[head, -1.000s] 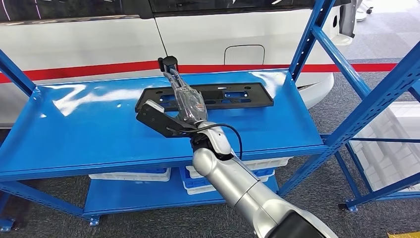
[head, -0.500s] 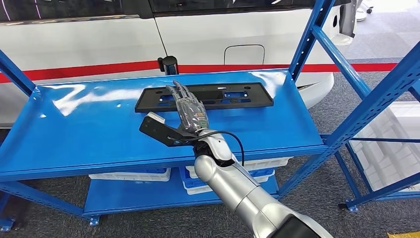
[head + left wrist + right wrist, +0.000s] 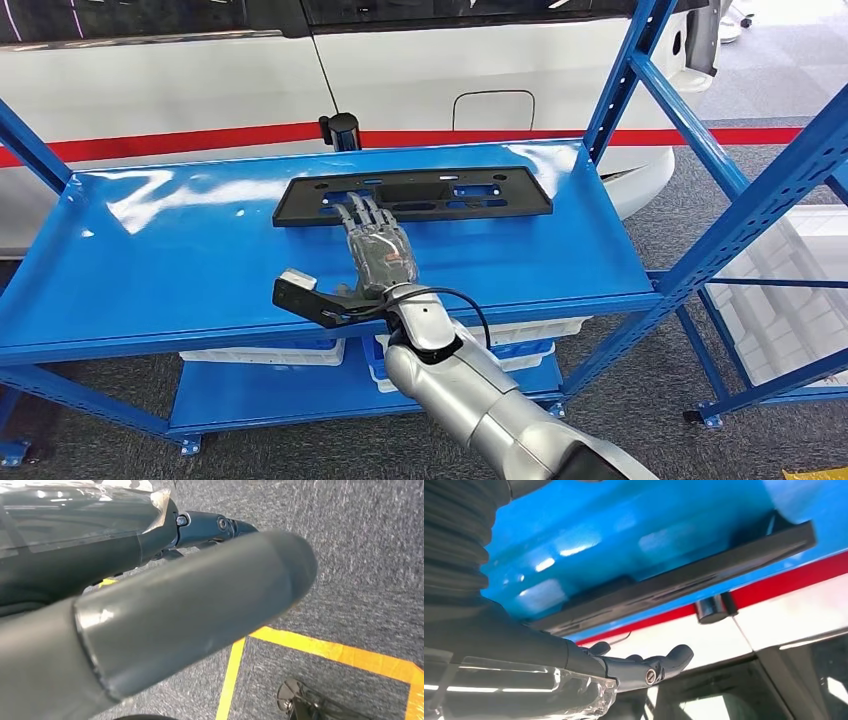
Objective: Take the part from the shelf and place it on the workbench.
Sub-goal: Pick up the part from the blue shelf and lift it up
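Note:
The part is a long flat black plate [image 3: 480, 192] with slots, lying along the back of the blue upper shelf [image 3: 170, 255]. My right hand [image 3: 378, 250] stretches over the shelf with its fingers straight and apart, holding nothing; its fingertips [image 3: 362, 210] reach the plate's near edge. In the right wrist view the plate [image 3: 684, 582] shows edge-on ahead of the right hand's [image 3: 639, 665] extended fingers, with a gap between them. My left hand [image 3: 150, 595] hangs over grey carpet, its thumb and fingers stretched out and holding nothing.
A white vehicle [image 3: 420, 70] with a red stripe stands close behind the rack. Blue uprights [image 3: 620, 85] rise at the shelf's right end. White bins [image 3: 262, 352] sit on the lower shelf, more in a second rack [image 3: 800, 290] on the right. Yellow floor tape [image 3: 345, 652] lies under the left hand.
My right hand has drawn back toward me and come down flatter: it was over the plate's middle with fingers raised, and now only its fingertips reach the plate's near edge. The plate has not moved.

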